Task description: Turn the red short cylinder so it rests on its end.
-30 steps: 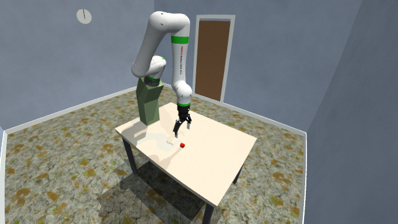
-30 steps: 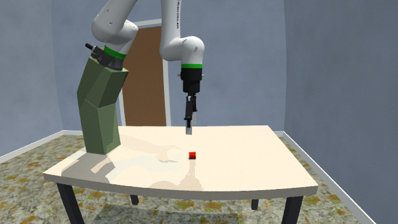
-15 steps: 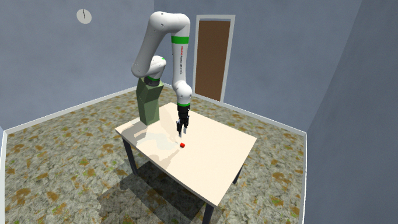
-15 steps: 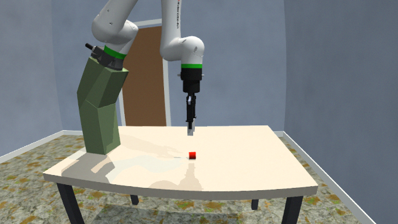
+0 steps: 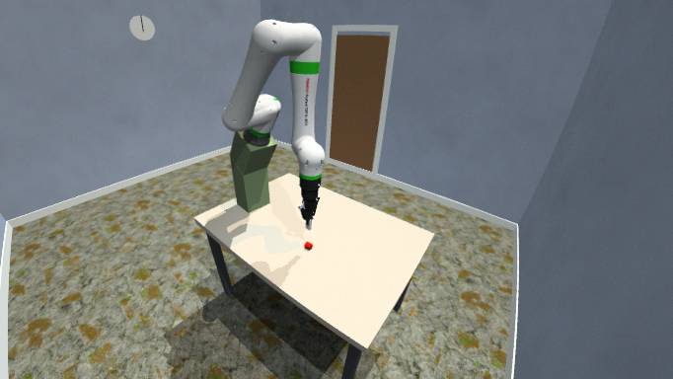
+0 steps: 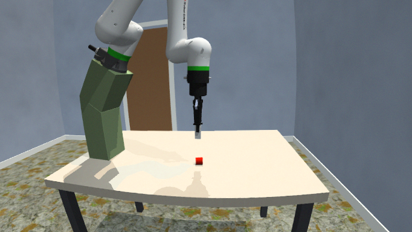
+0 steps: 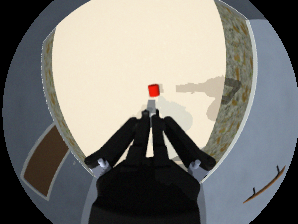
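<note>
The red short cylinder [image 5: 309, 245] [image 6: 199, 161] [image 7: 153, 90] lies on the cream table [image 5: 375, 266] [image 6: 257, 163] [image 7: 133, 36], near its middle. My gripper [image 5: 309, 226] [image 6: 197, 136] [image 7: 151, 105] hangs above the table, a little behind and above the cylinder, pointing straight down. Its fingers are shut together with nothing between them. In the wrist view the closed fingertips sit just below the cylinder, apart from it.
The arm's green pedestal [image 5: 252, 173] [image 6: 103, 115] stands at the middle of the table's left edge. A brown door [image 5: 357, 99] is in the far wall. The table's edges drop to a patterned floor [image 5: 99, 276].
</note>
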Available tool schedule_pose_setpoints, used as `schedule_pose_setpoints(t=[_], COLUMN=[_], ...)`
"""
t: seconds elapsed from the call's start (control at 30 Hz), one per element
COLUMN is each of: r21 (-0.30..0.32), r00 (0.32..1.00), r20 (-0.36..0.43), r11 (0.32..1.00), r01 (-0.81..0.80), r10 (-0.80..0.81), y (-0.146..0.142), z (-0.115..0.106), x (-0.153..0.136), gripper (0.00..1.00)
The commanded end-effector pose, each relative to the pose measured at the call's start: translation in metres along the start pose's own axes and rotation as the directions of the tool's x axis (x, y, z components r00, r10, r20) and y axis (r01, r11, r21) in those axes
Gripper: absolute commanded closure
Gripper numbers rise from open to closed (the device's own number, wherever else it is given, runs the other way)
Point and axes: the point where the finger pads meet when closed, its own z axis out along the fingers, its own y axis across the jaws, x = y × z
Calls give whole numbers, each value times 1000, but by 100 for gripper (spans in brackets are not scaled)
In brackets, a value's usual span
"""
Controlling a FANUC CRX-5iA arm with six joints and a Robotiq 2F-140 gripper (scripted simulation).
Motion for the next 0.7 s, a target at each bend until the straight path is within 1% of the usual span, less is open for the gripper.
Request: schedule_pose_setpoints(t=[0.0, 0.2, 0.23, 0.67], r21=[-30, -30, -30, -28], r00=[999, 999, 999, 998], r20=[-50, -50, -50, -51], r11=[1000, 1000, 1000, 999], r01=[-1, -1, -1, -40], r10=[-1, -1, -1, 39], y=[0, 0, 0, 0], z=[0, 0, 0, 1], x=[0, 0, 0, 0], gripper=[100, 100, 0, 0])
